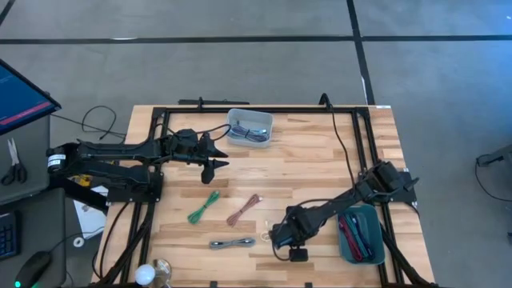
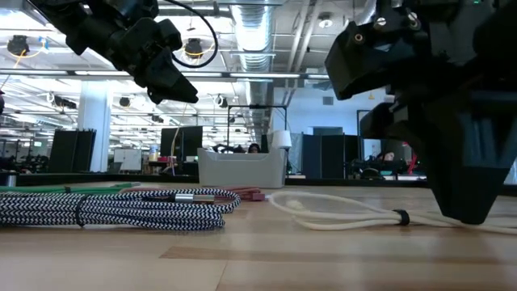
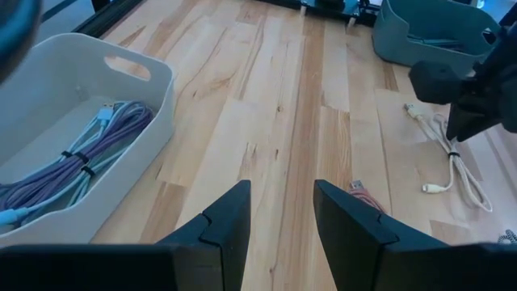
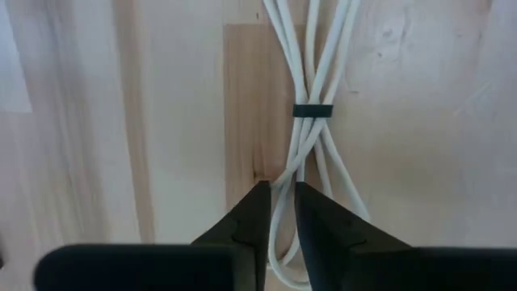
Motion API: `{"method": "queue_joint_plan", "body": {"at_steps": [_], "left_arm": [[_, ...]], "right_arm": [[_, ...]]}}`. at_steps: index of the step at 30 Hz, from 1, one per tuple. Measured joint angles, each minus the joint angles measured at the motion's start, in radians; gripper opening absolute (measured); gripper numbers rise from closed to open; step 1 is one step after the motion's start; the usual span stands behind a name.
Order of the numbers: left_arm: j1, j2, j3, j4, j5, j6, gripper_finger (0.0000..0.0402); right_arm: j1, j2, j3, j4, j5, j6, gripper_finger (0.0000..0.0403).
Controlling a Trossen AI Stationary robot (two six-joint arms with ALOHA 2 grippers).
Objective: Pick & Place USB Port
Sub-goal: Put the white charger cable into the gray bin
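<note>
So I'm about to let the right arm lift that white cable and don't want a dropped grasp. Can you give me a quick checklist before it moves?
1. Right pincer is down at the white cable: ok, its fingers straddle the strands near the loop end.
2. Fingers closed firmly on the cable: cannot tell, a narrow gap shows with a strand in it.
3. Cable bundle tied: ok, a dark band holds the strands together.
4. Teal bin beside the right arm has room: ok, only a few cables inside.
5. Left pincer out of the way: ok, open, above the table near the white bin.
6. Other cables clear of the white one: ok, the striped cable lies apart.
</note>
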State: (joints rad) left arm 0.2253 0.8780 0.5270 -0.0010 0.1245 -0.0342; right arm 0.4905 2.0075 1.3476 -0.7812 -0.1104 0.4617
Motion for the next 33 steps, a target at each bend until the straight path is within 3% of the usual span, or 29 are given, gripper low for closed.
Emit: {"method": "queue_joint_plan", "body": {"at_steps": [7, 15, 21, 25, 33], "left_arm": [[0.0, 0.0, 0.0, 0.0, 0.0, 0.0, 0.0136], [0.0, 0.0, 0.0, 0.0, 0.0, 0.0, 0.0136], [0.0, 0.0, 0.0, -0.002, 0.0, 0.002, 0.0136], [0.0, 0.0, 0.0, -0.003, 0.0, 0.003, 0.0136], [0.0, 0.0, 0.0, -0.007, 0.0, 0.003, 0.0136]], "right_arm": [[-0.003, 0.003, -0.011, 0.008, 0.0, -0.023, 0.0006], [-0.021, -0.041, -0.019, -0.055, 0.013, -0.042, 0.0], [-0.058, -0.146, -0.015, -0.126, 0.133, -0.071, 0.0], [-0.084, -0.202, -0.014, -0.117, 0.157, -0.06, 0.0], [-0.092, -0.141, -0.014, -0.044, 0.134, -0.042, 0.0002]]}}
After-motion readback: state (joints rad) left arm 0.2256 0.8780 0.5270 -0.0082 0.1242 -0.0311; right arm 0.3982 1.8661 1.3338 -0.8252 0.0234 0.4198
